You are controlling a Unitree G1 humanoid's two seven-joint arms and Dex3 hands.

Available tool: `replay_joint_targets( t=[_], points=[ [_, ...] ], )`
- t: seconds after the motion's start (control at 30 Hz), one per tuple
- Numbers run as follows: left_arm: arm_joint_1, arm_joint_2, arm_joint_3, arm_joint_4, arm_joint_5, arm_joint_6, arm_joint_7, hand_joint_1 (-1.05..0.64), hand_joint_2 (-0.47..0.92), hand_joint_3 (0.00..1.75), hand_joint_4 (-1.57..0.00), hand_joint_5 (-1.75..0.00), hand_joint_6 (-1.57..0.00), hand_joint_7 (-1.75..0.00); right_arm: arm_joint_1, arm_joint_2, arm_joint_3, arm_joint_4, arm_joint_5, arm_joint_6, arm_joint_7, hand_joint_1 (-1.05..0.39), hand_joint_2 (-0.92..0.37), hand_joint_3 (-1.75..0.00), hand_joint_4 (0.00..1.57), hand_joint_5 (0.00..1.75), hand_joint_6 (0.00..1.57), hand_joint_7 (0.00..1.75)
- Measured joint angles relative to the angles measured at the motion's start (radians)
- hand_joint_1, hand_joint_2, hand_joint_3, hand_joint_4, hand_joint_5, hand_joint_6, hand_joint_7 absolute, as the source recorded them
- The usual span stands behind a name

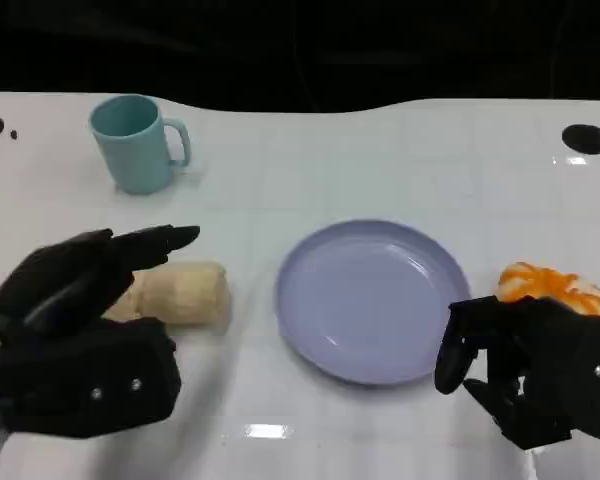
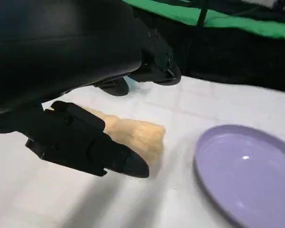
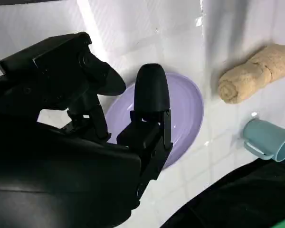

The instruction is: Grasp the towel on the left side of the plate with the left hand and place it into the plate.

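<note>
A rolled beige towel (image 1: pixel 180 294) lies on the white table just left of the lavender plate (image 1: pixel 370 300). My left hand (image 1: pixel 85 310) hovers over the towel's left end with fingers spread, holding nothing; its fingertips (image 1: pixel 170 238) reach past the roll's far side. In the left wrist view the towel (image 2: pixel 133 135) lies between my thumb (image 2: pixel 92 147) and upper fingers (image 2: pixel 156 71), with the plate (image 2: pixel 247 171) beside it. My right hand (image 1: pixel 540 365) sits at the plate's near right edge, fingers apart and empty. The right wrist view shows the plate (image 3: pixel 187 109) and towel (image 3: pixel 256 71).
A teal mug (image 1: pixel 135 142) stands at the back left, also the mug (image 3: pixel 268 140) in the right wrist view. A peeled orange (image 1: pixel 552 287) lies right of the plate, just behind my right hand. The table's far edge meets a dark background.
</note>
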Motion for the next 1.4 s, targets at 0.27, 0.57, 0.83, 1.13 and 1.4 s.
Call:
replay_joint_targets(
  t=[0.27, 0.57, 0.83, 1.13, 1.4],
  points=[
    [-0.176, -0.017, -0.109, 0.219, 0.127, 0.041, -0.048, -0.5, 0.9, 0.0, -0.21, -0.27, -0.22, 0.0, 0.005, -0.001, -0.002, -0.022, 0.0, 0.017, -0.002, -0.01, -0.58, -1.06, 0.71, 1.73, 0.69, 1.4],
    [-0.357, -0.066, -0.198, 0.533, 0.177, -0.014, -0.043, -0.52, 0.91, 0.0, -0.34, -0.22, -0.31, -0.03, 0.019, -0.004, -0.007, -0.046, -0.001, 0.036, -0.001, 0.0, -0.59, -1.04, 0.7, 1.73, 0.69, 1.4],
    [-0.464, -0.128, -0.277, 0.796, 0.22, -0.081, 0.005, -0.52, 0.92, 0.05, -0.43, -0.19, -0.41, -0.04, 0.025, -0.008, -0.009, -0.061, -0.001, 0.048, 0.0, -0.01, -0.58, -1.05, 0.71, 1.73, 0.69, 1.41],
    [-0.525, -0.18, -0.326, 0.993, 0.236, -0.129, 0.062, -0.51, 0.92, 0.13, -0.65, -0.16, -0.67, -0.06, 0.029, -0.014, -0.02, -0.066, 0.003, 0.051, 0.004, -0.01, -0.57, -1.07, 0.71, 1.72, 0.69, 1.41],
    [-0.554, -0.212, -0.345, 1.09, 0.25, -0.165, 0.194, -0.28, 0.92, 0.18, -0.8, -0.87, -0.94, -0.06, 0.032, -0.018, -0.03, -0.07, 0.012, 0.053, 0.006, 0.0, -0.57, -1.08, 0.71, 1.73, 0.69, 1.41]
  ],
)
